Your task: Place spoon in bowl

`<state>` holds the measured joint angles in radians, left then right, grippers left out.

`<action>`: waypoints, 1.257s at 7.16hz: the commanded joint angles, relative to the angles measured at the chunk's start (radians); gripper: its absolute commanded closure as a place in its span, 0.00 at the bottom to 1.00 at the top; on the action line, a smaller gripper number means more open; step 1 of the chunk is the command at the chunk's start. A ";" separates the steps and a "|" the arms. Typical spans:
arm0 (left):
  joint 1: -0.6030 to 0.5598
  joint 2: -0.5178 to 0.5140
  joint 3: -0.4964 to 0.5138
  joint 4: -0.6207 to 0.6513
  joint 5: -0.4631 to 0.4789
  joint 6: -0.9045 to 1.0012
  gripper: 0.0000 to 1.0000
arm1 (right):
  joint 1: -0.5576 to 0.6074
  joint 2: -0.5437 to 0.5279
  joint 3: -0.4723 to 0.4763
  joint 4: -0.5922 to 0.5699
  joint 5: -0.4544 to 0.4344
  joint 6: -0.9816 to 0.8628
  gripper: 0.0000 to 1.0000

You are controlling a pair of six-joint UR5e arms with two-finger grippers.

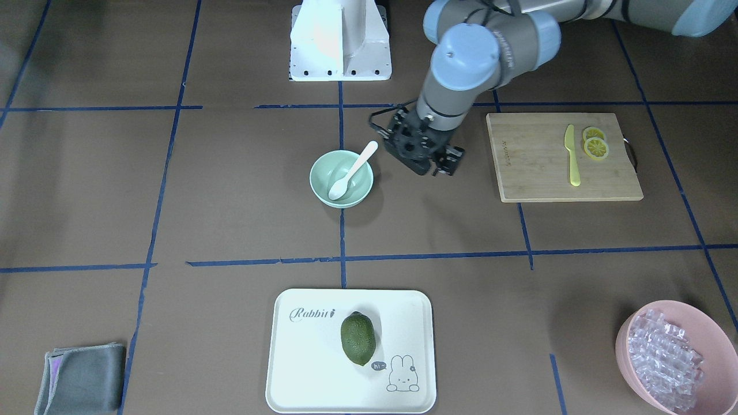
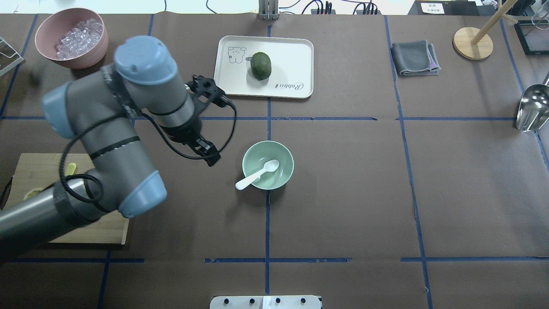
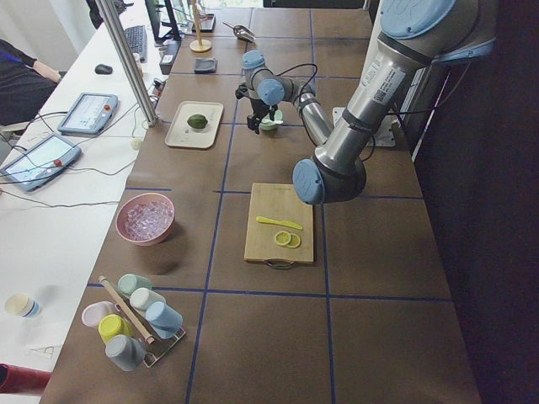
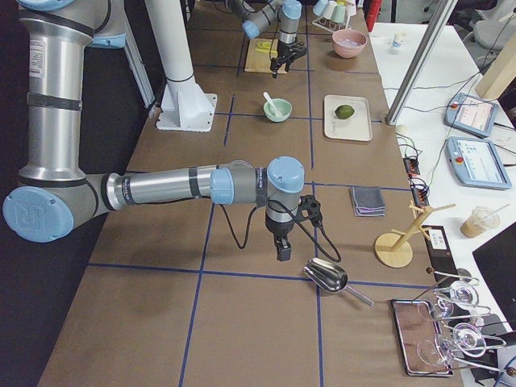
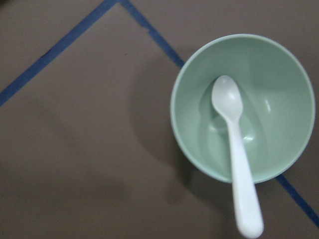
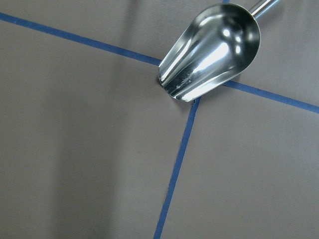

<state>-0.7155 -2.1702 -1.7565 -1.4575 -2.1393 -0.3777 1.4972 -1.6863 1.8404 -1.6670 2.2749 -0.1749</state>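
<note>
The white spoon (image 1: 351,172) lies in the pale mint-green bowl (image 1: 363,180). Its scoop rests on the bowl's inside and its handle sticks out over the rim toward the robot. The left wrist view shows the spoon (image 5: 237,149) and the bowl (image 5: 279,99) from above, with no fingers in frame. My left gripper (image 1: 438,167) hangs beside the bowl, apart from it, open and empty; the overhead view shows it (image 2: 210,159) left of the bowl (image 2: 279,156). My right gripper (image 4: 283,251) shows only in the exterior right view, open and empty.
A wooden cutting board (image 1: 536,167) holds a yellow knife (image 1: 571,155) and lemon slices (image 1: 595,144). A white tray (image 1: 300,357) carries a green avocado (image 1: 357,338). A pink bowl of clear cubes (image 1: 715,328) and a grey cloth (image 1: 81,383) sit at the corners. A metal scoop (image 6: 214,50) lies under the right wrist.
</note>
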 commanded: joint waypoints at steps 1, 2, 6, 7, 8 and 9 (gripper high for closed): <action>-0.175 0.116 -0.014 0.011 -0.008 0.002 0.00 | 0.000 -0.001 -0.001 0.000 0.000 0.002 0.00; -0.261 0.165 0.000 0.012 -0.042 0.003 0.00 | 0.000 -0.001 -0.003 0.000 0.000 0.002 0.00; -0.609 0.416 0.008 0.025 -0.122 0.305 0.00 | 0.000 -0.004 -0.006 -0.002 0.002 0.108 0.00; -0.678 0.497 0.014 0.014 -0.173 0.309 0.00 | 0.000 -0.004 -0.007 -0.002 0.002 0.109 0.00; -0.729 0.591 0.040 0.006 -0.172 0.315 0.00 | 0.000 -0.004 -0.007 -0.002 0.002 0.110 0.00; -0.783 0.636 0.055 -0.091 -0.186 0.354 0.00 | 0.000 -0.004 -0.007 -0.002 0.005 0.109 0.00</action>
<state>-1.4282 -1.6125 -1.7225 -1.4701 -2.3091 -0.0585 1.4972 -1.6904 1.8334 -1.6690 2.2771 -0.0677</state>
